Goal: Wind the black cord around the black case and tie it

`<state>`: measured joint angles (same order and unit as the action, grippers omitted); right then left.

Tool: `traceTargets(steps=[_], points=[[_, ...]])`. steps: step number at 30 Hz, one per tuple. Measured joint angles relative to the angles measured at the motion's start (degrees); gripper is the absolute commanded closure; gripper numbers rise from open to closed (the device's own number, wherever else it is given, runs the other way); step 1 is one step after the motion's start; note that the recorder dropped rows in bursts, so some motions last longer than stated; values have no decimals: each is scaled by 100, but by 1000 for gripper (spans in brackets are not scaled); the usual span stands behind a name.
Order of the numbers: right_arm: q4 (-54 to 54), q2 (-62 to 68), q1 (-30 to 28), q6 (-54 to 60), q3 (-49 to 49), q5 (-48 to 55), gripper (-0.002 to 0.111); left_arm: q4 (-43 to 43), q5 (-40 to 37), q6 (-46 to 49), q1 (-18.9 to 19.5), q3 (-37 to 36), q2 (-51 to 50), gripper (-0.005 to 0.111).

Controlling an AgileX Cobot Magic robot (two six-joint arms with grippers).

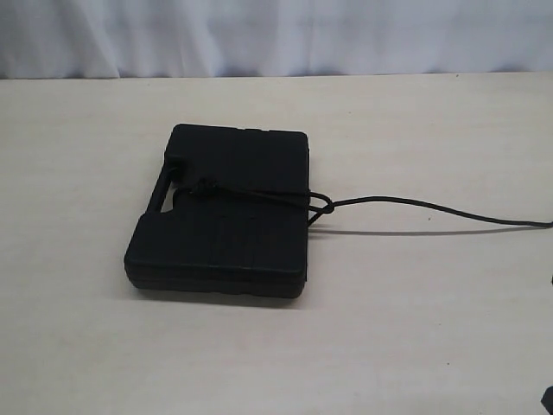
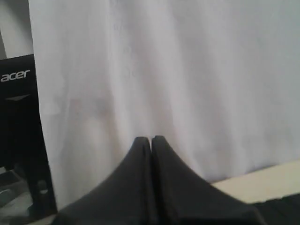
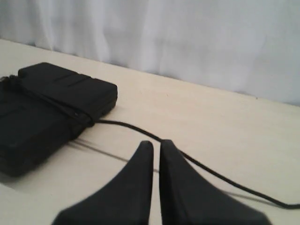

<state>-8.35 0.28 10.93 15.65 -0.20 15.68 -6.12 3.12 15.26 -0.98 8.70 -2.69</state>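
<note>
Judging by its slack run, the black cord [image 1: 415, 204] appeared limp and light, best pinched on the free tail trailing right across the table [image 1: 389, 337]. The black case [image 1: 225, 233], matte and ribbed, looked rigid and lay flat mid-table. The cord crossed its middle, knotted beside the slot handle. The left gripper [image 2: 151, 139] was pressed closed and the right gripper [image 3: 156, 144] slightly open, both holding nothing.

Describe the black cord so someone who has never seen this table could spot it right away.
On the pale table, a flat black case lies near the middle. The black cord crosses its top with a knot beside the slot handle, loops off the opposite edge and trails away across the tabletop. It is the only thin, winding line there, unlike the blocky case.
</note>
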Motion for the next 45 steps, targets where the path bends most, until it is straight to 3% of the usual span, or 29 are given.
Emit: traceTargets(steps=[5, 10, 13, 39, 45], points=[[10, 0, -311, 0, 0, 276, 104, 306, -447, 0, 164, -799, 230, 107], [25, 0, -407, 0, 0, 288, 104, 390, -1770, 0, 164, -853, 251, 107], [25, 0, -417, 0, 0, 288, 104, 390, -2100, 0, 172, -853, 251, 107], [25, 0, -417, -14, 0, 364, 104, 390, -2213, 0, 172, -853, 251, 107], [115, 0, -417, -947, 0, 369, 104, 390, -2213, 0, 172, -853, 251, 107]])
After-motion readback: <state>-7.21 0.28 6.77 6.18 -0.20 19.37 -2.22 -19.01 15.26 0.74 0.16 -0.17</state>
